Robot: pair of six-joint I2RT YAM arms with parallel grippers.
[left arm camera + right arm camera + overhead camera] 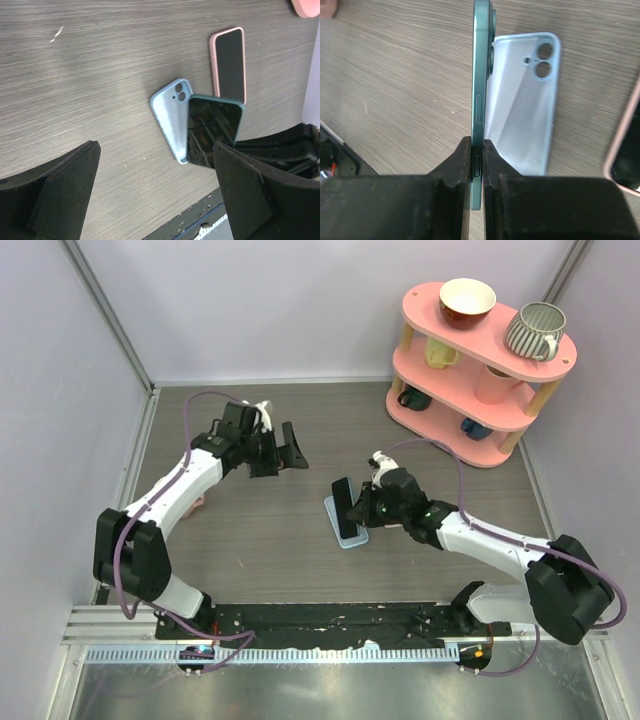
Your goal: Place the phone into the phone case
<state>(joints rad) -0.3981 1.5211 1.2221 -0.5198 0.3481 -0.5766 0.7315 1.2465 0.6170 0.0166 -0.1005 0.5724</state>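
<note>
A dark green phone (344,506) is held in the air, pinched between the fingers of my right gripper (360,506). In the right wrist view the phone (480,90) is edge-on, with my right gripper (477,146) shut on it over a side button. The light blue phone case (525,115) lies open side up on the table under the phone, camera holes at the far end. The case also shows in the top view (350,536) and in the left wrist view (171,120), next to the phone (214,131). My left gripper (287,451) is open and empty, to the left of the case (156,165).
A second phone in a pink case (229,62) lies flat close to the blue case and shows at the right edge of the right wrist view (626,150). A pink three-tier shelf (478,364) with cups and bowls stands at the back right. The black rail (330,618) runs along the near edge.
</note>
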